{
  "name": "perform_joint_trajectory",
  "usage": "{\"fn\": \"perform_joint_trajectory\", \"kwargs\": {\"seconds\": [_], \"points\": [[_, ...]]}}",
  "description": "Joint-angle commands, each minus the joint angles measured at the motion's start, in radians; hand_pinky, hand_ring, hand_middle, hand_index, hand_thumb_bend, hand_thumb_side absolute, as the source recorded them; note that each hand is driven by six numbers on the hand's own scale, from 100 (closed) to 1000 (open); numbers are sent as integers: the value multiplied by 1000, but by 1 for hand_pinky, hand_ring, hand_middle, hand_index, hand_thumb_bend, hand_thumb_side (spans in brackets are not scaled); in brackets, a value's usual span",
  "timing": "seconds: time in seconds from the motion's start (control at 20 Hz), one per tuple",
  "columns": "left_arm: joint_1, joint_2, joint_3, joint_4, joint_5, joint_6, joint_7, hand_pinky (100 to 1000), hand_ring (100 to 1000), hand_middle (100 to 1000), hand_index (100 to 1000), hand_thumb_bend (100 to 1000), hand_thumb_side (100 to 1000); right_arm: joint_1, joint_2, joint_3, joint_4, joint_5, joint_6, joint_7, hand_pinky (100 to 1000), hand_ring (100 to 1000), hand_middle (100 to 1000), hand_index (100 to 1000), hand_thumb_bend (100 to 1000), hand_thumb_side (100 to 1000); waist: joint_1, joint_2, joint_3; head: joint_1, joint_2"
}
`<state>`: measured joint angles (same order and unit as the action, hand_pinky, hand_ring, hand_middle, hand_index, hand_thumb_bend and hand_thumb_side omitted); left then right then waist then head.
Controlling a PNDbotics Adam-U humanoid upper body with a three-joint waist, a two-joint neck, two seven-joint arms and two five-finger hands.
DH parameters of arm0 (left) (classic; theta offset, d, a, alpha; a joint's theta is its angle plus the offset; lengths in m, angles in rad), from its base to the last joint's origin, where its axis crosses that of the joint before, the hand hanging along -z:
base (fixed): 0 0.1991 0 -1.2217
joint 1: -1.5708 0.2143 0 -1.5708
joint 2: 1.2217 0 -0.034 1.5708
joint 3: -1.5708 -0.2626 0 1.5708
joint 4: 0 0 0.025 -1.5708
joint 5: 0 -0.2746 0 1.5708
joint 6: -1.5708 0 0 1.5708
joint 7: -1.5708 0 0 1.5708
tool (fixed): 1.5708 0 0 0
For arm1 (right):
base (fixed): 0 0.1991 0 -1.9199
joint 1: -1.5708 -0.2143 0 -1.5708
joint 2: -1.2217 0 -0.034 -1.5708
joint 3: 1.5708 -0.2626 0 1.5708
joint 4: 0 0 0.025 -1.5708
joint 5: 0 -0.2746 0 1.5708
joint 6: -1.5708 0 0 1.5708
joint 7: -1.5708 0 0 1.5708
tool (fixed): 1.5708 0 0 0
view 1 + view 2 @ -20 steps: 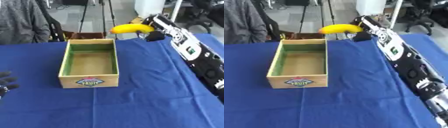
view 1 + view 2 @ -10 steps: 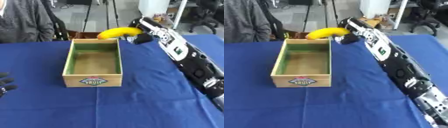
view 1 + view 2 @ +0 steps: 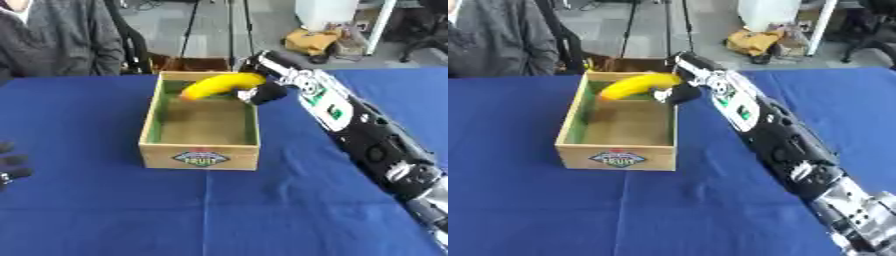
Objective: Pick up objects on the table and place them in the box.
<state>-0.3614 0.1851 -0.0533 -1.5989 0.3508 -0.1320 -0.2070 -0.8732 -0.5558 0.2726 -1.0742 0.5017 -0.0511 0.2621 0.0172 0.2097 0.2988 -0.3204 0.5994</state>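
Near edge, lower left of frame: left hand [image 3: 9, 165] idle above the blue tablecloth [image 3: 105, 210], only dark fingers showing, relaxed, holding nothing. Well apart from everything else.

Centre: wooden box [image 3: 200, 156], open top, long axis running near to far. Green inner walls, bare brown floor, nothing seen lying inside. Front panel carries a diamond-shaped label [image 3: 200, 158]; lettering looks like "FRUIT" but too blurred to confirm.

Right side: right arm entering from lower right corner, running diagonally up toward the box's far end. Green marks on the white forearm cover, not readable.

Upper centre: right hand [image 3: 261, 92] over the far right rim of the box, fingers curled round one end of the banana [image 3: 222, 85]. Banana held above the far part of the box, clear of the floor, long axis roughly crosswise to the box, free end pointing to frame left and dipping slightly. Lies to the left of the hand, mostly within the box's outline.

Judgement: carry essentially complete; remaining step is lowering and release. Crosswise banana nearly spans the inner width, so ends could catch a side wall.

Far edge: person in a grey top, upper left, not touching anything.
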Motion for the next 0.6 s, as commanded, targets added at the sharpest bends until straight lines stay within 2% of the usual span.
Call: {"fn": "perform_joint_trajectory", "kwargs": {"seconds": [0.05,0.6], "points": [[-16,9,-4,-20,2,-1,-5,692,723,723,545,258,948,-32,-2,0,-2,19,-15,4,553,500,562,656,176,392,2,-15,3,-5,-11],[-17,5,-6,-20,2,0,-8,692,721,723,545,259,948,-31,40,21,15,60,-48,17,589,530,574,666,195,400,3,-12,4,-9,-12]]}}
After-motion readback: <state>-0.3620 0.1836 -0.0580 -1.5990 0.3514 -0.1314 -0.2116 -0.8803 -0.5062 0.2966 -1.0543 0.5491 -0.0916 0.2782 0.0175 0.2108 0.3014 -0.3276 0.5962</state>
